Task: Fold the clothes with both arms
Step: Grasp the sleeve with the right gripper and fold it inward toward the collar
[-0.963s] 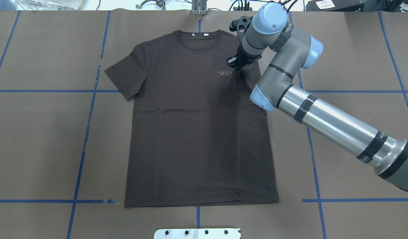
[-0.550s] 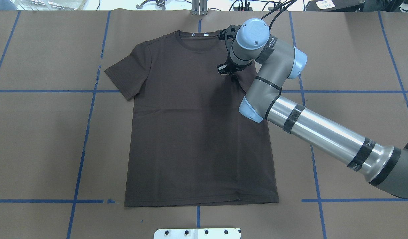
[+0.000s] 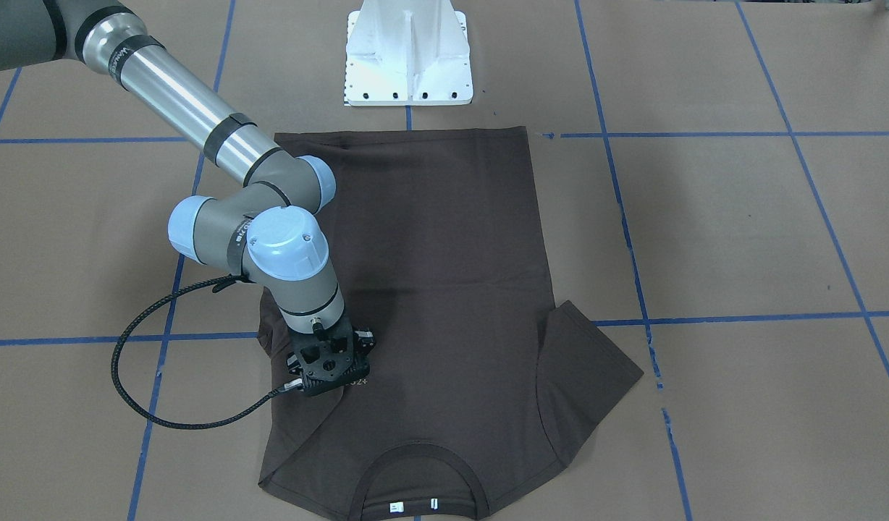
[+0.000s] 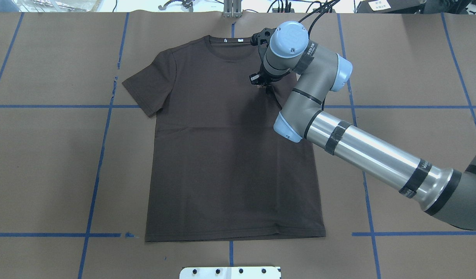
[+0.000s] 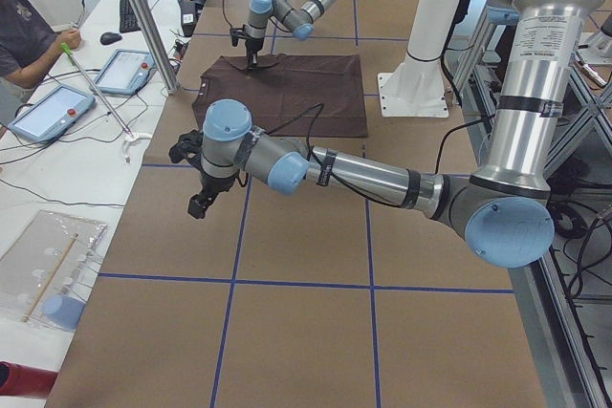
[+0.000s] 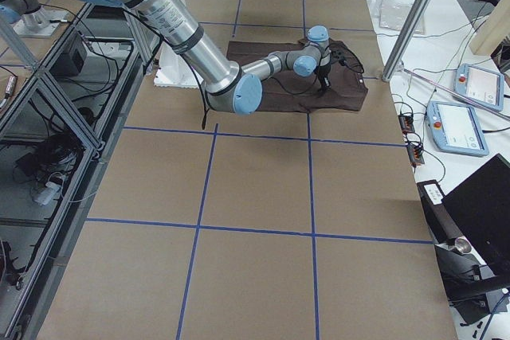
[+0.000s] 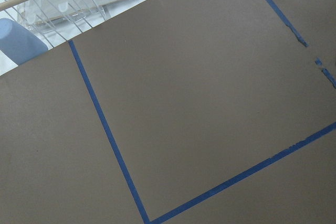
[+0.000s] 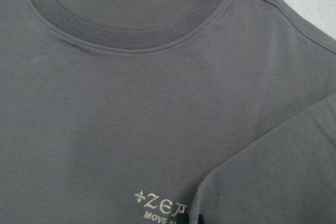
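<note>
The dark brown T-shirt lies flat, front up, collar at the far edge. My right gripper is low over the chest, shut on the shirt's right sleeve, which is pulled in over the front. In the right wrist view that fold covers part of the pale logo. The front-facing view shows the same gripper on the cloth. The other sleeve is spread out. My left gripper hangs above bare table well clear of the shirt; I cannot tell whether it is open or shut.
The white pedestal stands just behind the shirt's hem. A black cable loops from the right wrist to the gripper. Blue tape lines grid the brown surface. A person sits by tablets beyond the far edge.
The right gripper has moved left across the chest with the sleeve. The logo, in plain sight one second ago, is now under the gripper and the fold.
</note>
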`<state>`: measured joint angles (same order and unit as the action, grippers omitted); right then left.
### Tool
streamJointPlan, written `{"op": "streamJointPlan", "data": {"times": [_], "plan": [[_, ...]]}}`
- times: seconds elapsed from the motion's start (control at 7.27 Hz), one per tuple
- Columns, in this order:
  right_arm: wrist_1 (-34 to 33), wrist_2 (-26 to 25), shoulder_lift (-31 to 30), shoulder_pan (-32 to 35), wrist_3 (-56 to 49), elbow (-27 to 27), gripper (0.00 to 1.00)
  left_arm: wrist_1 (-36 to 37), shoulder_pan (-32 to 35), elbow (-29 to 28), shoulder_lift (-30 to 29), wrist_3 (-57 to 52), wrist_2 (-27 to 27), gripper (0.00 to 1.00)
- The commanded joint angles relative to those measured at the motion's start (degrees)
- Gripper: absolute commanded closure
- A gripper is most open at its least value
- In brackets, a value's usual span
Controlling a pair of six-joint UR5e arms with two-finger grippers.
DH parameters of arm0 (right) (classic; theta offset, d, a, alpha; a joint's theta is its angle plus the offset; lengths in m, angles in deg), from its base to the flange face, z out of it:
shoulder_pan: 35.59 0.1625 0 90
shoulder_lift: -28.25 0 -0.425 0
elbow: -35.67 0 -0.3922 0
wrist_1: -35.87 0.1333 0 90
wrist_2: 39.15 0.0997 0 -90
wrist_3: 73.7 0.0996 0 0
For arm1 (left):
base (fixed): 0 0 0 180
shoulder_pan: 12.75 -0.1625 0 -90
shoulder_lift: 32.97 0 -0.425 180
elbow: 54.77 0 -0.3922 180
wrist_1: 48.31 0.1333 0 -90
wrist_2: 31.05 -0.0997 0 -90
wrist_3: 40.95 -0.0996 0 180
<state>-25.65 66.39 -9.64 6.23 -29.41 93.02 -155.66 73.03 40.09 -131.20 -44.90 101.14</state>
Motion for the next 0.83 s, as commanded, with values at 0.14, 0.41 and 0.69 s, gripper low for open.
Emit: {"op": "streamJointPlan", "data": {"times": [0.14, 0.41, 0.69], "plan": [[0.26, -1.03, 2.72, 0.02, 0.01, -2.67, 1.0, 0.12, 0.0, -0.02, -0.3, 0.0, 0.0, 0.0], [0.35, -1.13, 3.08, 0.02, 0.01, -2.94, 0.7, 0.03, 0.0, -0.11, -0.3, 0.0, 0.0, 0.0], [0.35, -1.13, 3.08, 0.02, 0.01, -2.94, 0.0, -0.05, -0.09, -0.11, -0.47, 0.09, 0.0, 0.0]]}}
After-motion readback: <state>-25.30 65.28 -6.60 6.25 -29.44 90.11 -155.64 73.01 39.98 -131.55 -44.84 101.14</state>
